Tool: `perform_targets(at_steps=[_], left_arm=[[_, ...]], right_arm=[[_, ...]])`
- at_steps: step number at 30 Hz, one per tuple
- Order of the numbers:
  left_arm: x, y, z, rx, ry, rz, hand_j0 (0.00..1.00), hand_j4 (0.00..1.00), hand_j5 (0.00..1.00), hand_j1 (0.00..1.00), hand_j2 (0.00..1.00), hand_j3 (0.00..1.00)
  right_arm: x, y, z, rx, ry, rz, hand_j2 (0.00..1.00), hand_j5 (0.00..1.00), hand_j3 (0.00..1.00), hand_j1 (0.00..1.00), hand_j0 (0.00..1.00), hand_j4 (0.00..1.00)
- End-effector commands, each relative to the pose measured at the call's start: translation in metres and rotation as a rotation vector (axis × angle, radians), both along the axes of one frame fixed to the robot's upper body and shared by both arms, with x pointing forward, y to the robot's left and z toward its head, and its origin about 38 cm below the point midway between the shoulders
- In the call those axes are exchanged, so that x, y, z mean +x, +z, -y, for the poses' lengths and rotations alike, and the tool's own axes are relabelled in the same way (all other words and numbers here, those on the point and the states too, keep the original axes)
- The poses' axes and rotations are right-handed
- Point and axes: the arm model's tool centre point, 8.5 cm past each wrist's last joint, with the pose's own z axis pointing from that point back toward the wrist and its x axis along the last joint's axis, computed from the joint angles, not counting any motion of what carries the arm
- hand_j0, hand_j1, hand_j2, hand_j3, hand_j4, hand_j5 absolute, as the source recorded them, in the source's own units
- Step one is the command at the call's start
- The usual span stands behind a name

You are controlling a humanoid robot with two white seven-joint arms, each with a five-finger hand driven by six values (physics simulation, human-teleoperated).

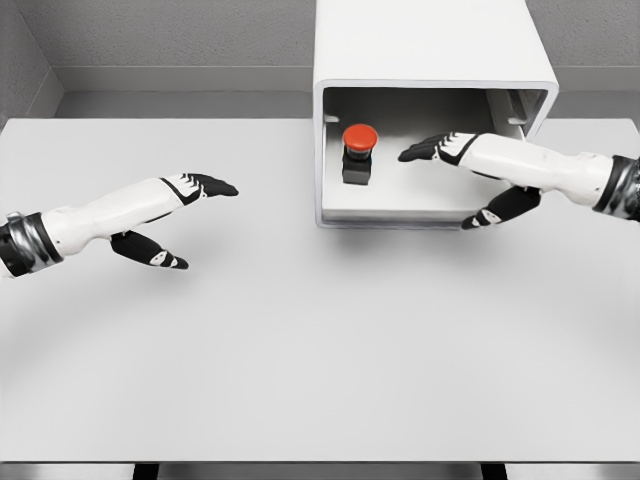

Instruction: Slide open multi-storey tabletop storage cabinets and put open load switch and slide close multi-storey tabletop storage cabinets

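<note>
White table (300, 350) under grey walls (150, 40); left hand (175, 225) spread, holding nothing; right hand (465, 175) likewise, in open cabinet (335, 205)

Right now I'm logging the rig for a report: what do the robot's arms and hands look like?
Both arms are glossy white shells with a grey and black banded cuff joint. The left hand and right hand have black fingers with small white markings. No cables show.

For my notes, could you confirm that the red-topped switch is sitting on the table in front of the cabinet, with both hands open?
Not quite: the head view shows the red-topped switch inside the cabinet, not on the table in front. The left hand and right hand are indeed open.
</note>
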Motion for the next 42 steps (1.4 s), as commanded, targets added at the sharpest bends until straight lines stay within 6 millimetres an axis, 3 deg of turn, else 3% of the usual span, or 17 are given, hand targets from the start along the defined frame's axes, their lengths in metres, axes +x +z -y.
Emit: perform_targets(at_steps=[1, 10, 20, 25, 32, 37, 40, 42], left_arm=[[0.0, 0.001, 0.0, -0.006, 0.003, -0.001, 1.0, 1.0, 1.0, 1.0, 1.0, 1.0], [0.001, 0.001, -0.002, -0.005, 0.006, 0.0, 1.0, 1.0, 1.0, 1.0, 1.0, 1.0], [0.0, 0.003, -0.005, -0.016, 0.019, 0.004, 1.0, 1.0, 1.0, 1.0, 1.0, 1.0], [0.0, 0.003, -0.006, -0.015, 0.021, 0.006, 1.0, 1.0, 1.0, 1.0, 1.0, 1.0], [0.0, 0.003, -0.006, -0.013, 0.02, 0.005, 1.0, 1.0, 1.0, 1.0, 1.0, 1.0], [0.0, 0.003, -0.006, -0.013, 0.022, 0.007, 1.0, 1.0, 1.0, 1.0, 1.0, 1.0], [0.0, 0.002, -0.007, -0.012, 0.023, 0.005, 1.0, 1.0, 1.0, 1.0, 1.0, 1.0], [0.001, 0.003, -0.007, -0.012, 0.024, 0.006, 1.0, 1.0, 1.0, 1.0, 1.0, 1.0]], right_arm=[[0.003, -0.004, -0.001, 0.009, -0.006, -0.016, 1.0, 1.0, 1.0, 1.0, 1.0, 1.0], [0.019, -0.01, 0.0, 0.005, -0.033, -0.038, 1.0, 1.0, 1.0, 1.0, 1.0, 1.0], [0.047, -0.018, -0.015, 0.007, -0.049, -0.071, 1.0, 1.0, 1.0, 1.0, 1.0, 1.0], [0.046, -0.013, -0.011, 0.005, -0.054, -0.059, 1.0, 1.0, 1.0, 1.0, 1.0, 1.0], [0.016, 0.02, -0.001, -0.049, 0.005, 0.022, 1.0, 1.0, 1.0, 1.0, 1.0, 1.0], [-0.012, 0.04, -0.008, -0.088, 0.084, 0.075, 1.0, 1.0, 1.0, 1.0, 1.0, 1.0], [-0.021, 0.05, 0.008, -0.111, 0.059, 0.093, 1.0, 1.0, 1.0, 1.0, 1.0, 1.0], [-0.033, 0.055, 0.035, -0.14, 0.001, 0.102, 1.0, 1.0, 1.0, 1.0, 1.0, 1.0]])
